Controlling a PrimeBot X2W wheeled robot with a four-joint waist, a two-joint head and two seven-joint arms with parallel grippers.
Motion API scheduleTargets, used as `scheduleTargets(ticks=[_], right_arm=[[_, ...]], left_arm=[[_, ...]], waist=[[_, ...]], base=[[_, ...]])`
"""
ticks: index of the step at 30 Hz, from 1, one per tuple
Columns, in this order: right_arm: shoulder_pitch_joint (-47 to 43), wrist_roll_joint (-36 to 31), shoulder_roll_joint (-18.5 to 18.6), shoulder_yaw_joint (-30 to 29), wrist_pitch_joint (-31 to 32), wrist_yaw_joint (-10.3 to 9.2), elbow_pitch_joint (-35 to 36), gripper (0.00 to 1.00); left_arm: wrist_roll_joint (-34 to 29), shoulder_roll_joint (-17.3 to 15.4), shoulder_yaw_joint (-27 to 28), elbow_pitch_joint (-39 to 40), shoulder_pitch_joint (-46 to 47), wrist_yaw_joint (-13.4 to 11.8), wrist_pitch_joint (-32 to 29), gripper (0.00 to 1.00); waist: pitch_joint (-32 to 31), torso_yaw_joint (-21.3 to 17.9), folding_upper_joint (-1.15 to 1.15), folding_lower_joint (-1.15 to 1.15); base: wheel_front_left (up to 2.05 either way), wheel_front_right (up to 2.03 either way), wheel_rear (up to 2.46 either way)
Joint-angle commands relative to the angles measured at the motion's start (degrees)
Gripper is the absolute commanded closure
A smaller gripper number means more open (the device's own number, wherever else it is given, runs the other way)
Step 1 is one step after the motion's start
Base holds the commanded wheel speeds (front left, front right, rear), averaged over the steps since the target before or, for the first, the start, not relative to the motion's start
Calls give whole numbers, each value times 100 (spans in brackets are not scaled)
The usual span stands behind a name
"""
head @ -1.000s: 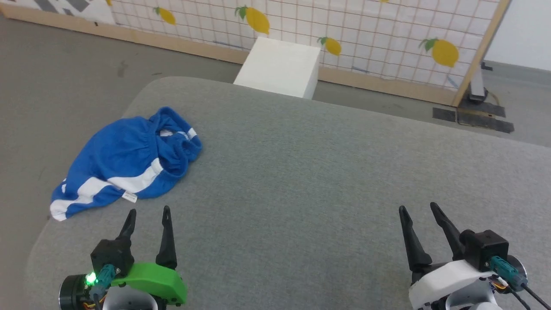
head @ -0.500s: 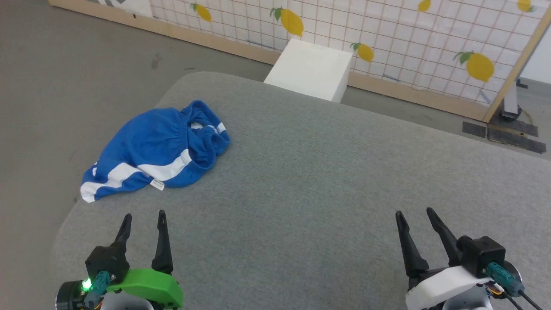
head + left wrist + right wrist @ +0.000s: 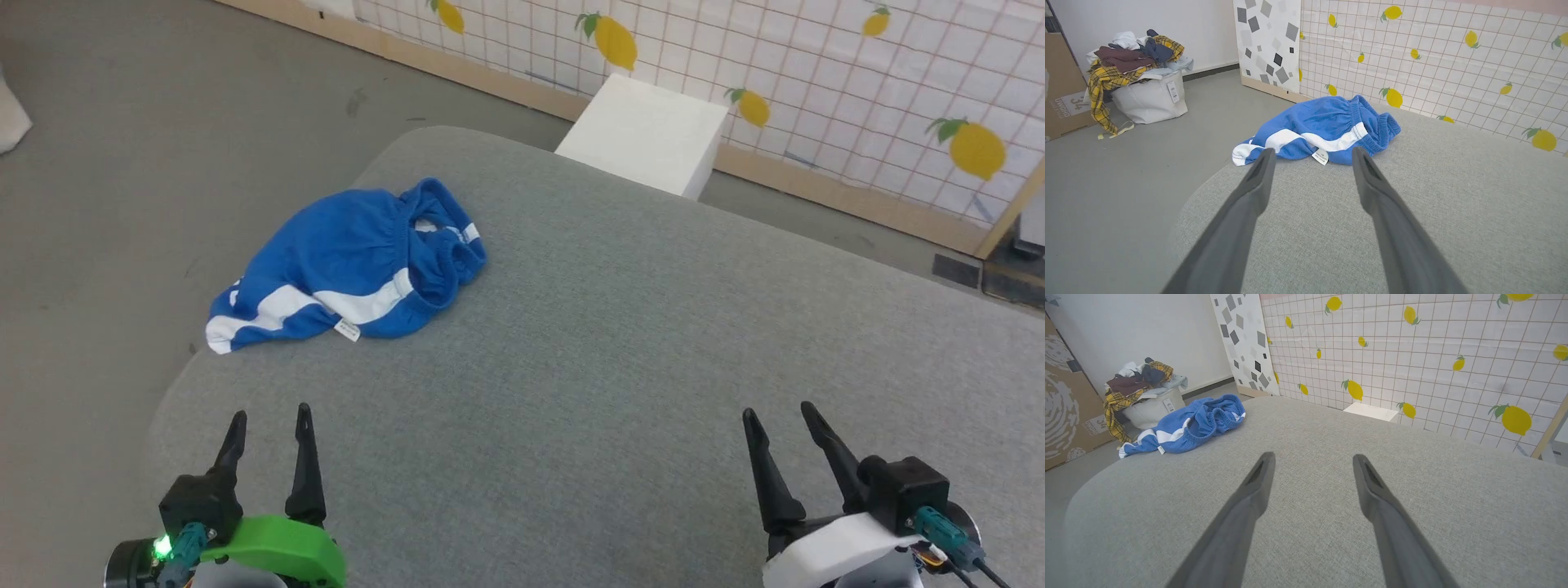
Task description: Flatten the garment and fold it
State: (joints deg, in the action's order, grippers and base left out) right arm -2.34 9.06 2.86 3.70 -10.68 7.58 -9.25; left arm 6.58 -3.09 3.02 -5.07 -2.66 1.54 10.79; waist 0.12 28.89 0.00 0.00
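The garment (image 3: 351,261) lies on the worktop (image 3: 612,343), at its far left edge. A box (image 3: 645,135) stands on the floor (image 3: 122,163) behind the worktop.

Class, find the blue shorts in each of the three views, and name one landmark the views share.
Head view: blue shorts left of centre, upper half.
Left wrist view: blue shorts middle, above centre.
Right wrist view: blue shorts left, above centre.
Shared landmark: lemon-print grid wall.

tag (image 3: 1321,157) print: too small to read | box (image 3: 1061,81) at 9 o'clock, left wrist view: cut by edge | shorts (image 3: 351,261): bunched, lower layers hidden
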Motion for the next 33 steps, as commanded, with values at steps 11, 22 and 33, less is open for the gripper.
scheduleTargets(ticks=[11, 22, 33], right_arm=[[-42, 120, 1, 63, -222, -7, -182, 0], [-42, 138, 1, 101, -376, -8, -320, 0], [1, 152, 1, 77, -431, -9, -394, 0]], left_arm=[[95, 19, 82, -116, -125, 33, 212, 0], [6, 21, 163, -215, -137, 97, 366, 0], [-158, 12, 212, -302, -115, 131, 420, 0]], waist=[[3, 444, 0, 0], [14, 812, 0, 0], [79, 882, 0, 0]], base=[[0, 0, 0], [0, 0, 0], [0, 0, 0]])
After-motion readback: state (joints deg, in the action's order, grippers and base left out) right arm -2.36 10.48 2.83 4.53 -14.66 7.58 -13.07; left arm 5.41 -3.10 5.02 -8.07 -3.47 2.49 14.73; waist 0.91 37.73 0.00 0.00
